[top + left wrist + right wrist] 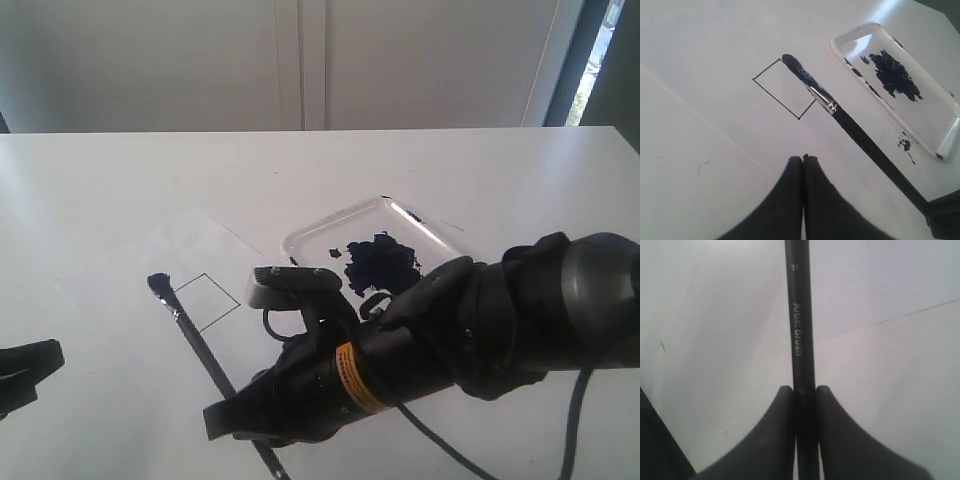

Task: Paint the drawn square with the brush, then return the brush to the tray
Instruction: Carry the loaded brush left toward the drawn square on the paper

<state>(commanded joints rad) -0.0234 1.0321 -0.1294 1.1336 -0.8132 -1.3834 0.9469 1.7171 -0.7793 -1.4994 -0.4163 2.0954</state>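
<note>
The drawn square (207,302) (785,89) is a thin black outline on white paper, blank inside. The brush (200,345) (855,132) (799,330) slants across the paper, its dark blue tip at one corner of the square. My right gripper (232,415) (804,390) is shut on the black handle, well back from the silvery ferrule. The glossy white tray (300,240) (930,115), with a dark blue blot in its middle, lies just beyond the square. My left gripper (25,375) (803,159) is shut on nothing, off to the left of the paper.
The white paper sheet (130,260) lies on a white table (480,170). The bulky right arm (520,320) and its cable (575,420) hang over the table's near right part, partly hiding the tray. A pale wall stands behind.
</note>
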